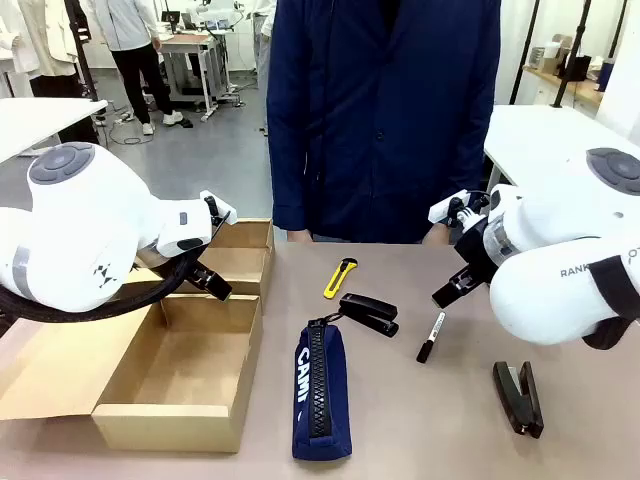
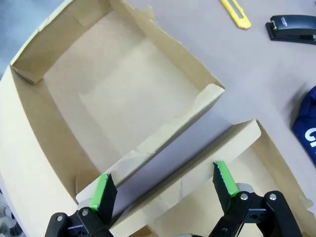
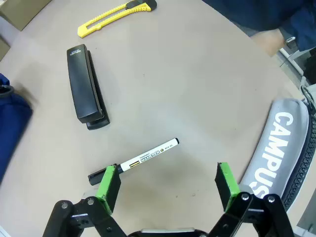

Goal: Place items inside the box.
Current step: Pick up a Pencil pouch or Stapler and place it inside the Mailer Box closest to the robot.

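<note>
Pencil case [image 1: 322,395] lies beside the bare-floored box [image 1: 170,428].

Matt tan cardboard box [image 1: 170,425], navy cloth pencil case [image 1: 335,400], glossy black stapler [image 1: 368,312]

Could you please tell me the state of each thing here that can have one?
larger box: flap open, empty where visible.
smaller box: open, empty.
navy pencil case: zipped shut.
grey pencil case: zipper unclear.
utility knife: no blade showing.
middle stapler: closed.
right stapler: closed.
marker: capped.
left gripper: open, empty.
right gripper: open, empty.
</note>
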`<action>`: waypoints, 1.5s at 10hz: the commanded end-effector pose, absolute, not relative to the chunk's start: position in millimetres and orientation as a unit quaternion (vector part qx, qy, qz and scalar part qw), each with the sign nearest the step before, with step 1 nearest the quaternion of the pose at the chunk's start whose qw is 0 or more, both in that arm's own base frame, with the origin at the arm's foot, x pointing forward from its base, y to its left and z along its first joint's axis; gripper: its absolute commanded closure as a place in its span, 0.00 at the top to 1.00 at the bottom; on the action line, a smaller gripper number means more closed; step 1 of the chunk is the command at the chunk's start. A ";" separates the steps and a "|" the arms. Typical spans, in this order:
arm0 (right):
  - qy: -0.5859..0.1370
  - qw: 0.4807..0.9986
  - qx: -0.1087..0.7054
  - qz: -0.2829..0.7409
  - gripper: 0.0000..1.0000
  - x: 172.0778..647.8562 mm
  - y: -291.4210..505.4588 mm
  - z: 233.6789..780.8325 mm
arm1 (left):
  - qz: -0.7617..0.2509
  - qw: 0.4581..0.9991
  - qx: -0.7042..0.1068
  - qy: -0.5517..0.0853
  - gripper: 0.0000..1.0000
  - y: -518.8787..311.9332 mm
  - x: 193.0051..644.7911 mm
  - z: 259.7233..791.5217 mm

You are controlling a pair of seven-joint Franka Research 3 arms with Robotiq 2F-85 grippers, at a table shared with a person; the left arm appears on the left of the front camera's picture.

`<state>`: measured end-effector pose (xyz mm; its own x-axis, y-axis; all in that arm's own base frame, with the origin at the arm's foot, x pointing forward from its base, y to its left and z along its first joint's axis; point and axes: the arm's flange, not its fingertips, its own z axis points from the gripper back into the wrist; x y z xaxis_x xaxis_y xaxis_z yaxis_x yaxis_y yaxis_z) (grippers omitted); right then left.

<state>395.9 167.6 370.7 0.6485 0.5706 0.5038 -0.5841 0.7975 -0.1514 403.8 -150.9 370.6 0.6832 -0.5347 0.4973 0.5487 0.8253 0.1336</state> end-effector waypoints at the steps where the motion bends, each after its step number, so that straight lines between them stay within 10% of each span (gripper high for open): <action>1: -0.274 0.908 0.012 0.318 1.00 395.9 167.7 371.0 | -0.295 0.917 -0.013 -0.267 1.00 -150.9 403.8 370.7; 15: -0.273 0.908 0.012 0.318 1.00 395.9 167.7 370.7 | -0.295 0.917 -0.013 -0.267 1.00 -150.9 403.8 370.7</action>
<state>395.9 167.7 370.7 0.6481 0.5712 0.5036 -0.5845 0.7971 -0.1519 403.8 -150.9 370.6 0.6832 -0.5347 0.4973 0.5487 0.8253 0.1336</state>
